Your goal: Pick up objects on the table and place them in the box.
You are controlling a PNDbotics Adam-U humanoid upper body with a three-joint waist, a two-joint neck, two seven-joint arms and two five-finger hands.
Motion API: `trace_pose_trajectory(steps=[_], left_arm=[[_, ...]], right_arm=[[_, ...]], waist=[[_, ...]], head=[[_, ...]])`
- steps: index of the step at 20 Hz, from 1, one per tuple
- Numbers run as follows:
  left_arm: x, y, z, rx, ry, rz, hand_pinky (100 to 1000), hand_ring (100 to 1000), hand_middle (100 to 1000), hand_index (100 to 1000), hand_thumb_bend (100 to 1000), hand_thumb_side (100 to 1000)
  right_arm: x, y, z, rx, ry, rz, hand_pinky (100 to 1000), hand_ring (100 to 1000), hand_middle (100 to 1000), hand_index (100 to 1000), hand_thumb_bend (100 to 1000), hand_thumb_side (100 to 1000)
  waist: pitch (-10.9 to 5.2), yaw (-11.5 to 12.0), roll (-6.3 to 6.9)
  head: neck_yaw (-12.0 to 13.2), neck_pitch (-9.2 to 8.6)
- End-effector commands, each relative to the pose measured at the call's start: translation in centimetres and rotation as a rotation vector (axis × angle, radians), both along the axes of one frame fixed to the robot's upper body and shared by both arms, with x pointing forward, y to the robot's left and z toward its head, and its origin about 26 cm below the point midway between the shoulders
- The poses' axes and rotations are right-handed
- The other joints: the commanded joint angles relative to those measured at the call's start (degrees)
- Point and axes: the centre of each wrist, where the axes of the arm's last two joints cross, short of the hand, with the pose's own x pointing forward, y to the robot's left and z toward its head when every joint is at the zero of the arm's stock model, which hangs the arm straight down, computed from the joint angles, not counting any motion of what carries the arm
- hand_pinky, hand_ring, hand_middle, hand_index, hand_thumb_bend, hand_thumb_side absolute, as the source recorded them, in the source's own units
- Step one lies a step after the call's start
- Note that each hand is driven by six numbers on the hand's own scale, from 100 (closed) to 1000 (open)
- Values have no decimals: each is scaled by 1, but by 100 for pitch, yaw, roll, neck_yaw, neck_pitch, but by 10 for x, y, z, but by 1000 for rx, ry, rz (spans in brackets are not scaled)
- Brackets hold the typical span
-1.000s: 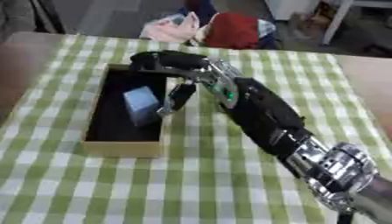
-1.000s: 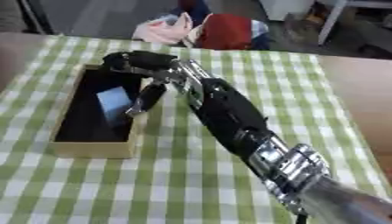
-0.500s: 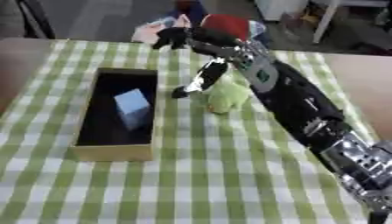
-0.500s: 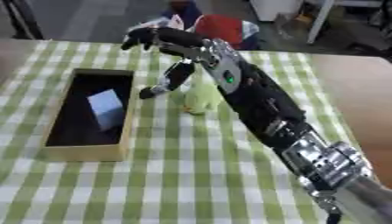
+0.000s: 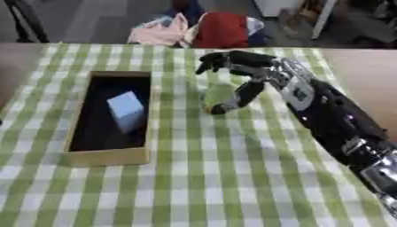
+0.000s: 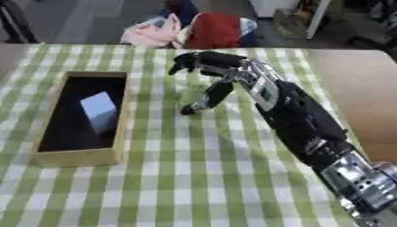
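Note:
A pale green soft object (image 5: 218,92) lies on the checked cloth right of the box. My right hand (image 5: 250,66) reaches in from the lower right and arches over it, fingers spread above its far side and thumb pointing down at its near side; the hand is open and I cannot tell if it touches. The shallow wooden box (image 5: 105,158) with a dark inside stands at the left. A light blue block (image 5: 126,111) lies inside it. My left hand shows in no view.
A green and white checked cloth (image 5: 217,177) covers the table. Bare brown tabletop (image 5: 364,75) shows at the right. Beyond the far edge lie a red bundle (image 5: 221,29) and a pink one (image 5: 159,33).
My right hand has left the box's right edge and swung right, and it now arches over the green object. The camera has also shifted.

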Motion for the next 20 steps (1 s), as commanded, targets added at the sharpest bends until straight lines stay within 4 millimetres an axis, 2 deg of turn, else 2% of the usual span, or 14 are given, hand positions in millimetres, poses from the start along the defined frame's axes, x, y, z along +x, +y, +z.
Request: trace_pose_trajectory(steps=[1, 6, 11, 13, 15, 16, 20], left_arm=[[-1, 3, 6, 10, -25, 9, 760, 659, 638, 696, 100, 879], [-1, 2, 5, 12, -26, 10, 760, 659, 638, 696, 100, 880], [-1, 1, 5, 14, -25, 11, 760, 659, 638, 695, 100, 882], [-1, 1, 5, 14, -26, 11, 760, 659, 638, 695, 100, 881], [-1, 1, 5, 15, -25, 12, 760, 659, 638, 695, 100, 882], [-1, 2, 5, 15, -25, 13, 760, 659, 638, 695, 100, 881], [0, 2, 5, 17, -25, 14, 759, 659, 640, 695, 100, 880]], right_arm=[[0, -24, 7, -22, -56, -90, 752, 1000, 813, 879, 537, 542], [0, -33, -7, -63, -91, -144, 750, 991, 779, 843, 478, 425], [1, -36, -18, -98, -103, -144, 745, 981, 716, 785, 457, 350], [2, -36, -19, -91, -118, -142, 730, 955, 601, 690, 398, 264], [3, -35, -18, -70, -140, -141, 724, 943, 551, 646, 375, 230], [3, -34, -16, -59, -151, -140, 718, 933, 499, 592, 350, 202], [6, -27, -7, -14, -183, -121, 710, 913, 426, 516, 277, 169]], waist=[[-71, 8, 29], [-41, 8, 39], [-22, 11, 39], [-23, 10, 38], [-25, 7, 35], [-29, 4, 31], [-49, -12, 22]], head=[[-2, -36], [-20, -57], [-22, -60], [-23, -59], [-22, -59], [-21, -60], [-7, -57]])
